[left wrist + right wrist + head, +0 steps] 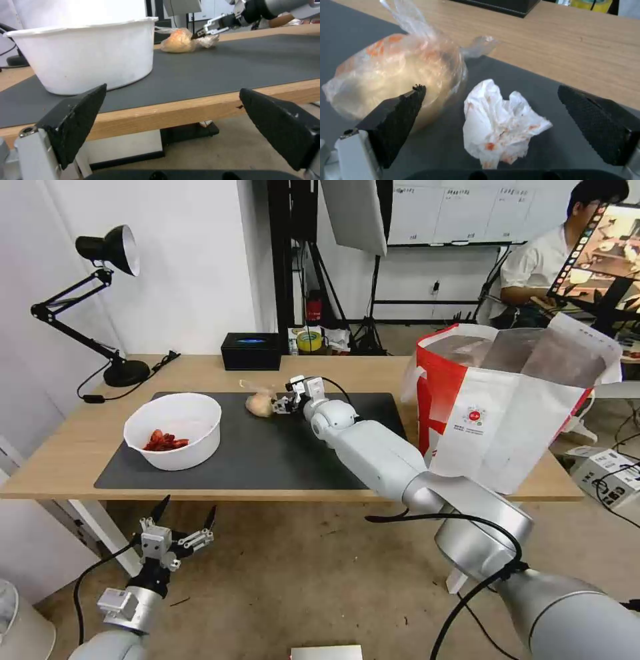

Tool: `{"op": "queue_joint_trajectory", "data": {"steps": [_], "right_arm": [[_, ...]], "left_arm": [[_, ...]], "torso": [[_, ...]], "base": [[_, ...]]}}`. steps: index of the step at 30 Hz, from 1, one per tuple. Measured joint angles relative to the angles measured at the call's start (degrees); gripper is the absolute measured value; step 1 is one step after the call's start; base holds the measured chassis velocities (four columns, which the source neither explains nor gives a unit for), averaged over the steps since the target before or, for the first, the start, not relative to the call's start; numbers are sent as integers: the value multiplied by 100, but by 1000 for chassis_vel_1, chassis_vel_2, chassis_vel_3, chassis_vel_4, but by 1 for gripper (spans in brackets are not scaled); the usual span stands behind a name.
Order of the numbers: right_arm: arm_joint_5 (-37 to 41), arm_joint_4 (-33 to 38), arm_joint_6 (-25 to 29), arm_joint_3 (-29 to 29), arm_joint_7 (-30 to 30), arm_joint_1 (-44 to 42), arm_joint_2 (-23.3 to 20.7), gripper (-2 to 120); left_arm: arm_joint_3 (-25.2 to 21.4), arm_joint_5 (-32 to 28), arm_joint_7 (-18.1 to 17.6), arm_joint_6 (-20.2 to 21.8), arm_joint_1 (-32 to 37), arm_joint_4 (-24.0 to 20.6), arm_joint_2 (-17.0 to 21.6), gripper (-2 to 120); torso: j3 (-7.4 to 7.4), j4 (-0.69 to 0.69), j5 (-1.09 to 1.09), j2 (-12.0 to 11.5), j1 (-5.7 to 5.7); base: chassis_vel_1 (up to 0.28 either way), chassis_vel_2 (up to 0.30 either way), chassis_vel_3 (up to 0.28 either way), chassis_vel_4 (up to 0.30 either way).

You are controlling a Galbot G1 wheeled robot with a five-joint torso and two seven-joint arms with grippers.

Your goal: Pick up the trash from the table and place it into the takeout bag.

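Left gripper (187,511) is hanging below the near table edge, off the tabletop, fingers spread wide with nothing between them. Parked.

Table (80,447) is carrying a dark grey mat (280,460). On the mat's near-left part a white bowl (175,430) is sitting upright with red scraps in the bottom; untouched.

Farther in, near the mat's far edge, the right gripper (283,404) is reaching across at the end of the outstretched right arm. Its fingers (396,120) are spread and are straddling a crumpled white tissue (501,125), orange-red stains on it, lying on the mat. Just beside the tissue, touching one finger, a small clear bag (396,75) with a beige lump inside is lying on the mat. Nothing is pinched yet.

Step in hand, as I judge it: the grasp on the tissue, pre-closure. The next move calls for a clean closure on the tissue alone, keeping the bag's loose plastic out of the pinch, then a lift and a carry to the robot's right.

Takeout bag (500,427) is standing open at the table's right end, silvery lining showing. A black tissue box (251,351) is sitting at the far edge.
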Motion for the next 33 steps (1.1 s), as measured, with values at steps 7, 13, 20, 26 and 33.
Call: {"op": "queue_joint_trajectory", "data": {"steps": [7,13,20,26,33], "right_arm": [[-2,23,33,118,17,-94,-35,100],[-12,117,51,202,98,-191,-145,100],[-38,94,85,216,88,-231,-195,100],[-139,-95,134,220,-44,-140,-87,100],[-332,-240,185,180,-250,-57,-22,100]], "left_arm": [[20,-2,6,-17,-9,22,7,100],[83,5,8,-20,-33,29,-4,100],[122,12,9,-20,-70,45,-7,100],[112,12,9,-20,-72,46,-6,100],[104,12,10,-58,-65,77,-29,100]], "torso": [[0,0,0,0,0],[0,0,1,0,0],[0,0,1,0,0],[0,0,1,0,0],[0,1,0,0,0]], "base": [[0,0,0,0],[0,0,0,0],[0,0,0,0],[0,0,0,0],[0,0,0,0]]}}
